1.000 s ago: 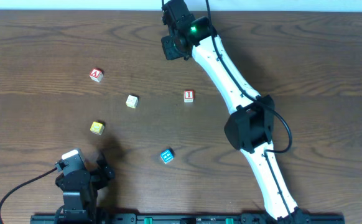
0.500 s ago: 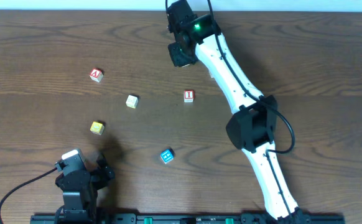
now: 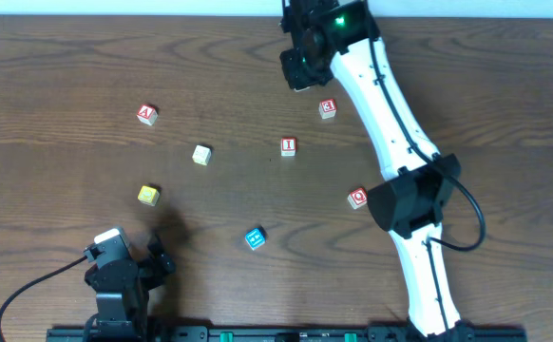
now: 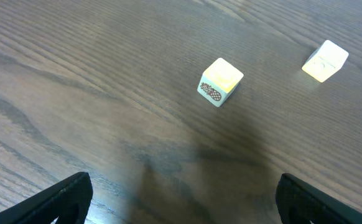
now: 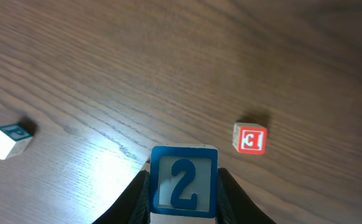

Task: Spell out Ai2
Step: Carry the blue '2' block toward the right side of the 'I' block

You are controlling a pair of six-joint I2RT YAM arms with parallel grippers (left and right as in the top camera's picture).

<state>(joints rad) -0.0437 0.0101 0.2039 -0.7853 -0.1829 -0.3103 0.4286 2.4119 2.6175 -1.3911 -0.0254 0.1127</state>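
My right gripper [image 3: 298,68] is at the far middle of the table, shut on a blue "2" block [image 5: 184,180] that fills the space between its fingers [image 5: 184,214]. A red "A" block [image 3: 146,114] lies far left. A red "I" block [image 3: 289,146] lies mid-table, below and slightly left of the right gripper. My left gripper [image 3: 117,268] rests at the near left, open and empty [image 4: 184,211].
A cream block [image 3: 200,154], a yellow pineapple block [image 3: 147,195] and a blue block [image 3: 254,237] lie left of centre. Two more red blocks [image 3: 327,108] [image 3: 356,198] lie beside the right arm. The yellow [image 4: 220,81] and cream [image 4: 325,61] blocks show ahead of the left gripper.
The right arm has swung to the right with the "2" block, uncovering two red blocks it had hidden. The left arm has not moved.
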